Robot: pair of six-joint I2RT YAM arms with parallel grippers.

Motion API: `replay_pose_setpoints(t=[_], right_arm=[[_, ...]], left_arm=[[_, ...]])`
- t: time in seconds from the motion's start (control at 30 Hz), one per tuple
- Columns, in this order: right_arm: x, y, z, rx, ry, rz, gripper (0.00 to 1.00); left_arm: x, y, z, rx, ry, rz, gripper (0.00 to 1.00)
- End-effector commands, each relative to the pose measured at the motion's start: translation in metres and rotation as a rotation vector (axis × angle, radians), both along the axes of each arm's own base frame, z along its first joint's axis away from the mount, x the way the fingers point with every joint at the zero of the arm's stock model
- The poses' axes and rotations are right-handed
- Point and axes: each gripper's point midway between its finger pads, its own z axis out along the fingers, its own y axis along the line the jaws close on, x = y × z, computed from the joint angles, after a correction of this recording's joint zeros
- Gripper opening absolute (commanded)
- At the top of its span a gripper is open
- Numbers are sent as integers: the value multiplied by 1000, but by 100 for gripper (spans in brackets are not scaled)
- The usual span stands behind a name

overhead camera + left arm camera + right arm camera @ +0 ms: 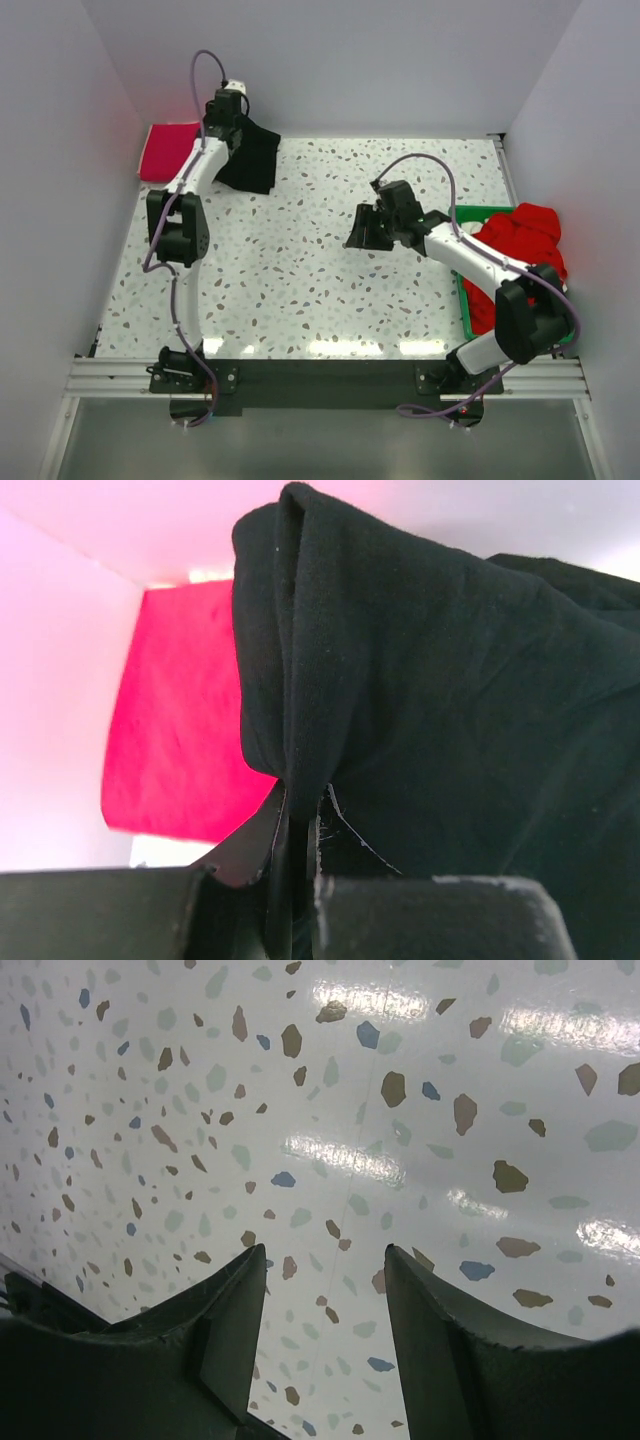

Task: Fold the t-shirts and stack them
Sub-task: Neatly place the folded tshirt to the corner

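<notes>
T-shirts seem early on: a magenta tee (168, 150) lies flat far left, the black tee (255, 155) hangs pinched in the left gripper (300, 810) just beside it, and the red tee (520, 240) waits heaped in the green tray (463, 292) at right, while the right gripper (325, 1260) gapes empty.
</notes>
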Motion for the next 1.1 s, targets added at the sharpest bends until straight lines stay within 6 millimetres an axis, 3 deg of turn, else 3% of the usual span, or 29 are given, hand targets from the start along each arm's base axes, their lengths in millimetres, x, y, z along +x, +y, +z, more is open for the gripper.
replay_pose_setpoints(t=[0.0,0.13,0.3,0.77,1.07], right_arm=[[5,10,11,18,-16,33,54],[8,12,4,9,-4,36,54],[11,16,-1,8,8,41,54],[7,14,4,5,-9,43,54],[5,11,10,5,-25,40,54]], left_arm=[[24,19,41,46,-94,-16,0],[33,27,59,18,-143,-26,0],[30,29,88,28,-183,-34,0],[16,23,138,-4,-247,-66,0],[5,24,160,2,-264,-68,0]])
